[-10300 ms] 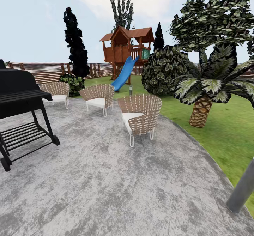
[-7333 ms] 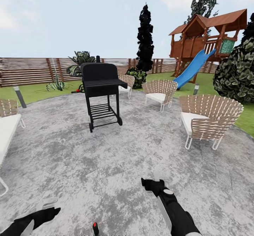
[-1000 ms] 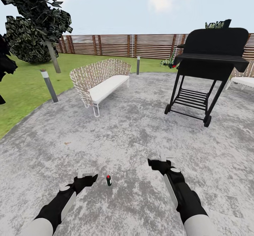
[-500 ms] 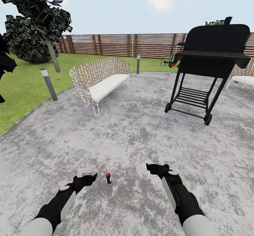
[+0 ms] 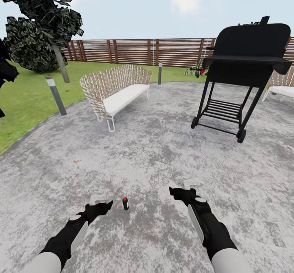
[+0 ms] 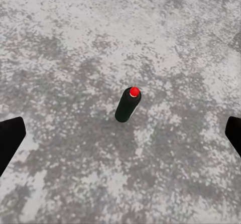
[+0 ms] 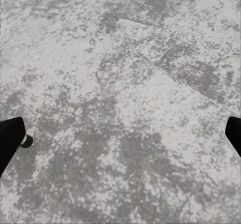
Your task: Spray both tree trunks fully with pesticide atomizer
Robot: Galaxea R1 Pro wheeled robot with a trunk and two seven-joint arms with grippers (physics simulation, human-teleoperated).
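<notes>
Spray bottle stands upright on the grey mottled patio floor, between the two grippers, nearer the left one. In the left wrist view the bottle is a dark cylinder with a red cap, centred between the finger tips, not touching either.

Left gripper hovers high over the floor, the bottle still well below it, jaws spread wide, holding nothing. Right gripper is also spread wide and empty, further from the bottle. In the right wrist view a small dark-green round bit shows beside one finger tip; too small to identify.

Ahead: white wicker bench, black barbecue cart on wheels, two short light posts. One tree with a thin leaning trunk stands on the grass well apart from the bottle. Brown slat fence runs behind.
</notes>
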